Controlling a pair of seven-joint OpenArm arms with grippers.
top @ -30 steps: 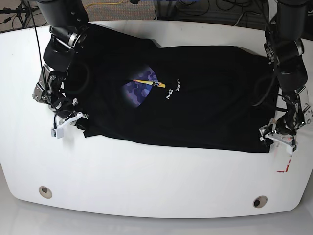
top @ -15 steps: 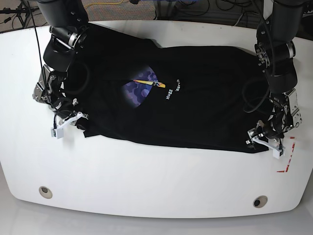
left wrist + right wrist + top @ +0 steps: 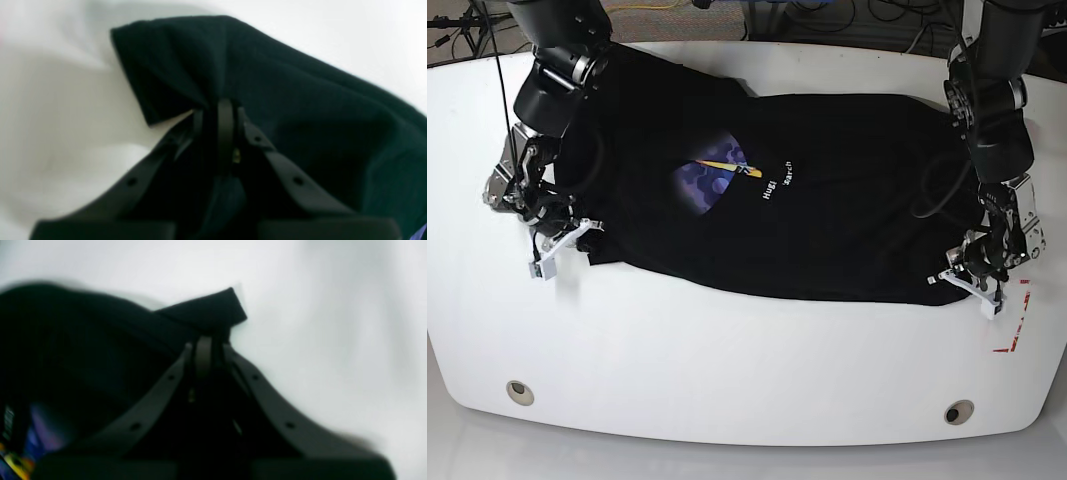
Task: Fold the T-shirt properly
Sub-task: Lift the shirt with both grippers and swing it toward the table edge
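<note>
White tabletop [image 3: 747, 350] is carrying our large black printed cloth T-shirt [image 3: 827, 220], lying spread; our left gripper [image 3: 217, 113] and right gripper [image 3: 203, 343] are each pinching a near corner.

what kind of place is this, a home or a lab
Most likely a robotics lab or test bench: a bare white table, loose cables on the floor behind it, and two robot arms working a black T-shirt.
</note>
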